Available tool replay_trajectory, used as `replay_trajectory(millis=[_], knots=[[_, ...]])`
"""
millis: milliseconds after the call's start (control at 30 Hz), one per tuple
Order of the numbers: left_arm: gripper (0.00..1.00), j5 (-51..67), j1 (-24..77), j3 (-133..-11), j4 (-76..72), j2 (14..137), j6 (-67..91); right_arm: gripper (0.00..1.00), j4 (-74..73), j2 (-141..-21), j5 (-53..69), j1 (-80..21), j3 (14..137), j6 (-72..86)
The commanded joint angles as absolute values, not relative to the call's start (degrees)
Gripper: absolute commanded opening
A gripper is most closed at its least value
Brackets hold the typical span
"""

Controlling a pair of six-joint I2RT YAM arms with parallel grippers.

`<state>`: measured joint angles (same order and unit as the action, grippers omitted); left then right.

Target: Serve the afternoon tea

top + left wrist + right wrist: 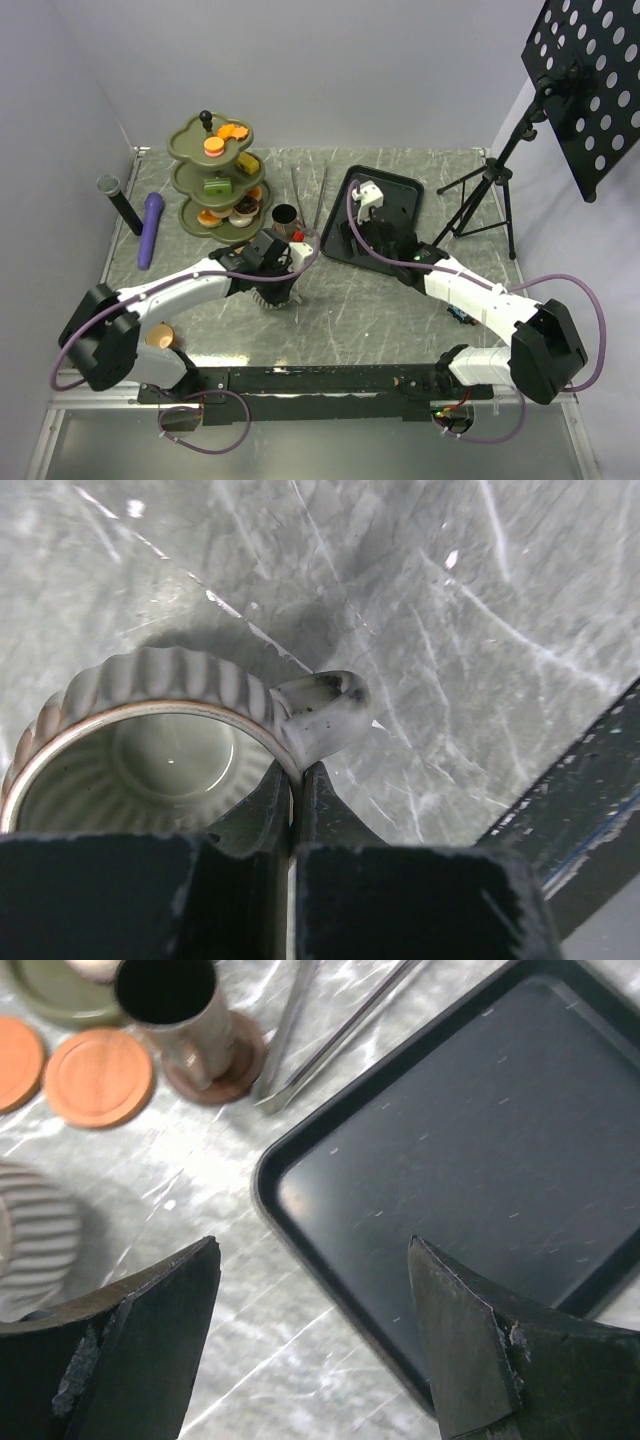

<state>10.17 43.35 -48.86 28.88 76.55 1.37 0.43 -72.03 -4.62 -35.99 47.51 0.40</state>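
Observation:
In the left wrist view my left gripper (298, 772) is shut on the rim of the striped grey cup (150, 730), right beside its handle (322, 712). The cup is upright and empty, low over the marble table. From above, this cup (272, 297) sits near the table's middle, below the dark cup (284, 215). The olive-green three-tier stand (190, 150) at the back left carries orange, green and brown pastries. My right gripper (315, 1250) is open and holds nothing, hovering over the near left corner of the black tray (470, 1160). The dark cup (170, 1000) stands on a brown saucer (235, 1065), with two bare saucers (98, 1075) beside it.
Metal tongs (310, 195) lie between the stand and the tray (395, 185). A black microphone (120, 205) and a purple one (150, 228) lie at the left edge. A tripod (480, 195) with a perforated black desk (590, 80) stands at the right. A small orange round thing (160, 337) sits by the left arm's base.

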Motion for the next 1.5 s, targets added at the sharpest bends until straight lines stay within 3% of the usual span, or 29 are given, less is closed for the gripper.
replay_trajectory(millis=[0, 100, 167, 300, 433, 467, 500, 800, 1033, 1200, 1467], knots=[[0.08, 12.74, 43.94, -49.22, 22.33, 78.31, -2.99, 0.82, 1.14, -69.00, -0.27, -35.95, 44.57, 4.04], [0.15, 12.75, 44.03, -48.17, 20.92, 78.92, -2.29, 0.80, 0.88, -68.47, 2.02, -36.04, 42.37, 6.59], [0.28, 11.52, 44.12, -48.69, 21.35, 79.71, -1.59, 0.79, 0.97, -68.03, 3.51, -36.12, 41.40, 7.47], [0.43, 7.83, 44.12, -50.18, 22.06, 78.76, 2.08, 0.78, 0.44, -66.89, 4.39, -37.18, 40.61, 7.03], [0.52, 4.58, 44.03, -51.24, 22.58, 74.81, 5.26, 0.74, 2.54, -66.09, 7.63, -38.05, 39.55, 5.89], [0.57, 3.87, 44.03, -51.76, 22.94, 73.92, 6.06, 0.73, 2.72, -66.70, 9.21, -38.58, 39.64, 5.19], [0.70, 2.91, 43.95, -52.12, 23.46, 72.87, 7.11, 0.72, 2.55, -67.41, 10.27, -39.54, 40.16, 4.32], [0.75, -6.06, 41.84, -52.47, 30.14, 58.37, 15.72, 0.71, 0.26, -75.49, 15.56, -49.30, 45.34, -8.07], [0.80, -2.03, 25.17, -52.91, 32.96, 47.29, 25.65, 0.72, -1.49, -82.08, 16.00, -52.91, 50.00, -13.79], [0.84, -2.81, 17.41, -54.31, 35.33, 46.93, 32.16, 0.72, -0.97, -86.56, 16.43, -53.79, 52.46, -15.73], [0.84, -7.20, 15.03, -56.51, 37.88, 48.34, 36.91, 0.70, -2.64, -93.60, 16.61, -56.16, 57.56, -18.89]])
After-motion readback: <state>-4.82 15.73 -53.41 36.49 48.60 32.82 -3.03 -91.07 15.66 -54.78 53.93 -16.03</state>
